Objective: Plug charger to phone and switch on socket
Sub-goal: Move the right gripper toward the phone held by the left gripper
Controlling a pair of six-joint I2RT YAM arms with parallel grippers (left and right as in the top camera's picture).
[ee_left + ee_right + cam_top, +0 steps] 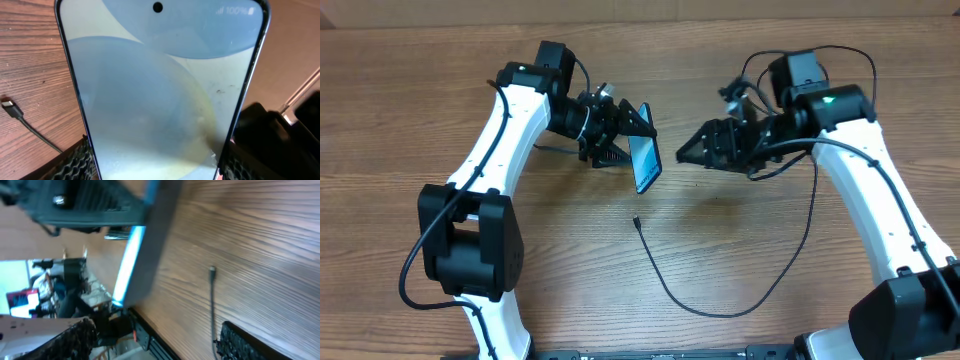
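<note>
Overhead view, centre top: phone [647,162], tilted, one end clamped in the closed jaws of the left gripper [634,142]. Screen is lit pale blue, and the status corner reads "100%". Charger [213,300] lies loose on the bench [400,120] below the phone, tip free. Right gripper [688,152] sits just right of the phone, jaws spread, empty.

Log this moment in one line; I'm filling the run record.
left gripper: holding phone | right gripper: open, empty | charger: lying on table, unplugged

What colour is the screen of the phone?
Light blue with paler, whitish areas, inside a dark frame. The left wrist view shows the phone best.
</note>
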